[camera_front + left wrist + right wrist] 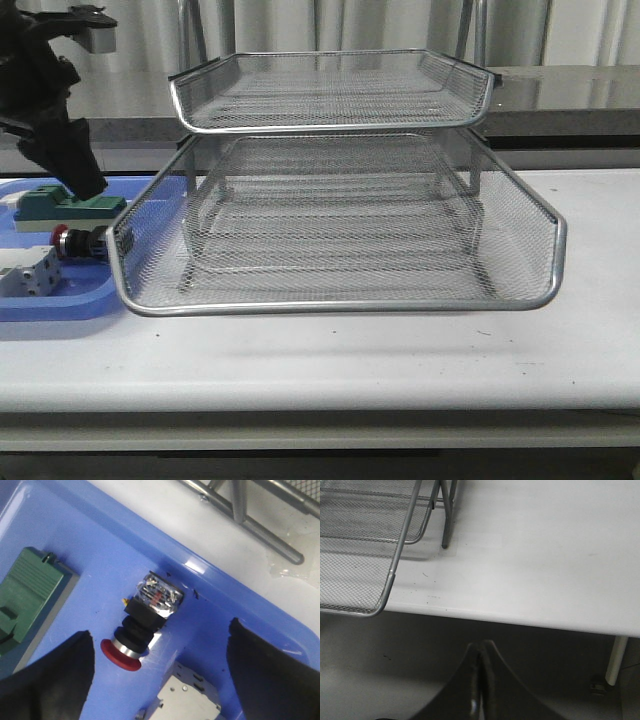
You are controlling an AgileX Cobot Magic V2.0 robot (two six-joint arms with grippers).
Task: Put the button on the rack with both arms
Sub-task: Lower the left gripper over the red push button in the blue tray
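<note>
In the front view the rack (340, 190) is seen standing on the white table (330, 360), and everything else is placed from it: just off its left corner a blue tray (60, 300) is laid flat, and in that tray, close against the rack's lower mesh, the button (78, 241) is lying on its side with its red head turned away from the rack. A green block (65, 205) is found behind the button and a white block (28, 272) in front of it, both farther from the rack. The left gripper (85, 180) is held above the green block. In the left wrist view the button (142, 622) is seen on the blue floor between the two dark fingers (55, 675), which are spread wide and touch nothing; the rack's legs (260, 525) are glimpsed beyond the tray rim. In the right wrist view the right gripper (481, 680) is shown with its fingers pressed together, empty, off the table edge and clear of the rack's corner (365, 550).
</note>
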